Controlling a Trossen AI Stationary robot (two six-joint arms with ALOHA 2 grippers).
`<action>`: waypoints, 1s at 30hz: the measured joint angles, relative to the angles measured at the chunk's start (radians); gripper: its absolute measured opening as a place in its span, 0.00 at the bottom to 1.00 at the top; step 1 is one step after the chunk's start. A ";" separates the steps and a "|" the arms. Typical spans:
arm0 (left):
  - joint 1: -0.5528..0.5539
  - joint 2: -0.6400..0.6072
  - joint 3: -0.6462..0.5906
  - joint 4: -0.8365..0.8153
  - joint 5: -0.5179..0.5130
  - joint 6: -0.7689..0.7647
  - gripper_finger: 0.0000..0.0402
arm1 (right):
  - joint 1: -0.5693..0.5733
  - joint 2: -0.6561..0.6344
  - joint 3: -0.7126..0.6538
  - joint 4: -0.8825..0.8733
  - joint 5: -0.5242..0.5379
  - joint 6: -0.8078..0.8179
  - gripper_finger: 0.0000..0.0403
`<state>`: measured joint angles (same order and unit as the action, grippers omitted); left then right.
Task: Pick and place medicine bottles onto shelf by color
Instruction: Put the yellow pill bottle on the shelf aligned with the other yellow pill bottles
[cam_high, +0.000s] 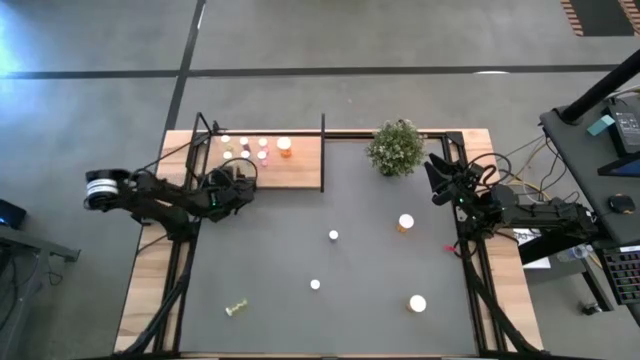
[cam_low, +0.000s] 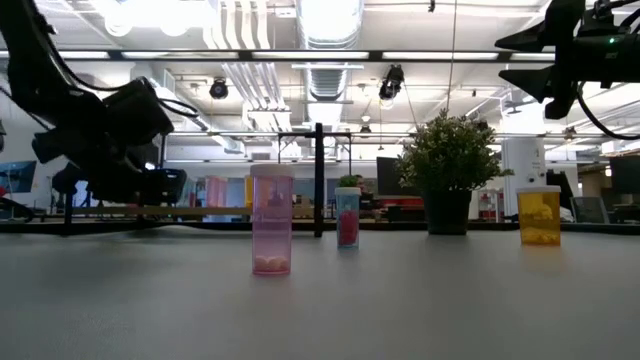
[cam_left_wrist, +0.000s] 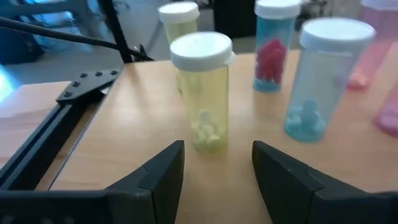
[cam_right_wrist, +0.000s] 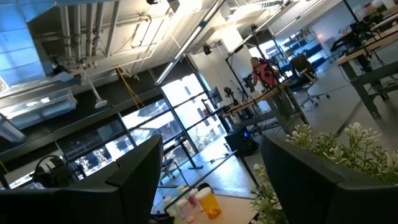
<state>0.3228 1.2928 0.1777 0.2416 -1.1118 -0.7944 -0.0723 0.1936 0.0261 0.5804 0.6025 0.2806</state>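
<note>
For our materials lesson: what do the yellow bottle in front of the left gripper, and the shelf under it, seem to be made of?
Yellow bottle: likely translucent plastic, since the pills show through its tinted wall; its white cap looks opaque and matte. Shelf: pale wood or wood-look board, with faint grain and a smooth satin surface.

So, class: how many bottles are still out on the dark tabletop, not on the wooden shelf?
5: center, right of center, lower center, lower right, and lying lower left.

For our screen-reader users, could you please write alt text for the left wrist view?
The left gripper, fingers open and empty, sits just short of a yellow-green bottle standing upright on the light-wood shelf. Behind it stand another yellow-green bottle and two bluish bottles.
</note>
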 joint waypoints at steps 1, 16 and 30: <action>-0.001 -0.024 0.001 -0.034 0.019 0.000 0.43 | 0.000 0.000 0.000 0.000 0.000 0.000 0.65; -0.003 -0.228 0.003 -0.194 0.113 0.100 0.43 | 0.000 0.000 0.000 0.000 0.000 0.000 0.65; -0.025 -0.233 0.003 -0.236 0.199 0.122 0.43 | 0.000 0.000 0.000 0.000 0.000 0.000 0.65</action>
<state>0.2979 1.0601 0.1812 0.0055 -0.9128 -0.6727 -0.0726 0.1936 0.0261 0.5804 0.6029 0.2805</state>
